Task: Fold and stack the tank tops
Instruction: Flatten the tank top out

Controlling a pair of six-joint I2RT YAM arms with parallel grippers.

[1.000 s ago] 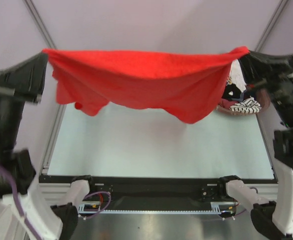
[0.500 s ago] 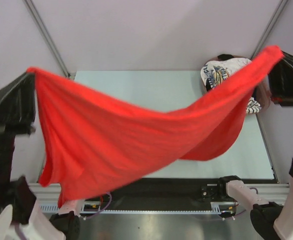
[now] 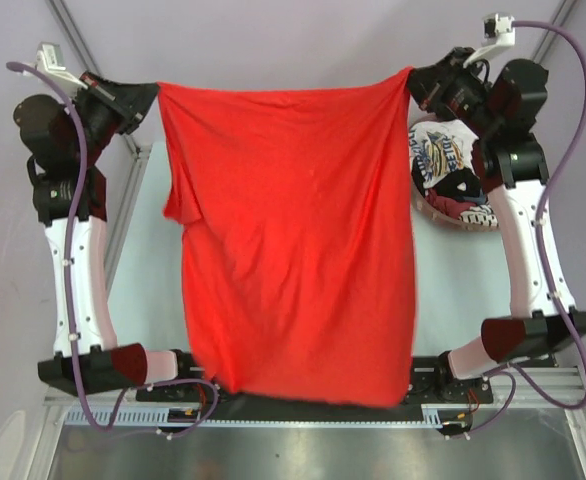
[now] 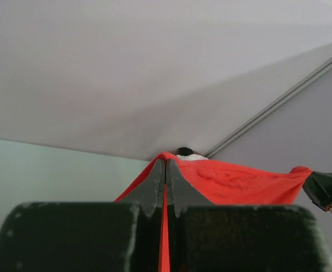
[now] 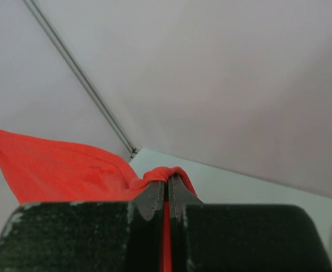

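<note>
The large red tank top (image 3: pixel 298 240) hangs stretched flat between both arms, its top edge at the far side and its hem down over the near table edge. My left gripper (image 3: pixel 153 93) is shut on its upper left corner; red cloth (image 4: pixel 228 180) shows between the jaws in the left wrist view. My right gripper (image 3: pixel 413 80) is shut on the upper right corner, with bunched red cloth (image 5: pixel 69 170) at its tips. A heap of other tank tops (image 3: pixel 451 180), white printed, striped and dark, lies at the far right, partly hidden behind the right arm.
The pale green table (image 3: pixel 463 290) shows to the right and left of the hanging cloth. Metal frame rails (image 3: pixel 133 200) run along the table's sides, and grey tent walls close in behind. The arm bases (image 3: pixel 113 365) sit at the near edge.
Both arms have swung the red tank top out and brought it back, from a sagging sweep across the view to a flat, taut sheet hanging lengthwise over the table.
</note>
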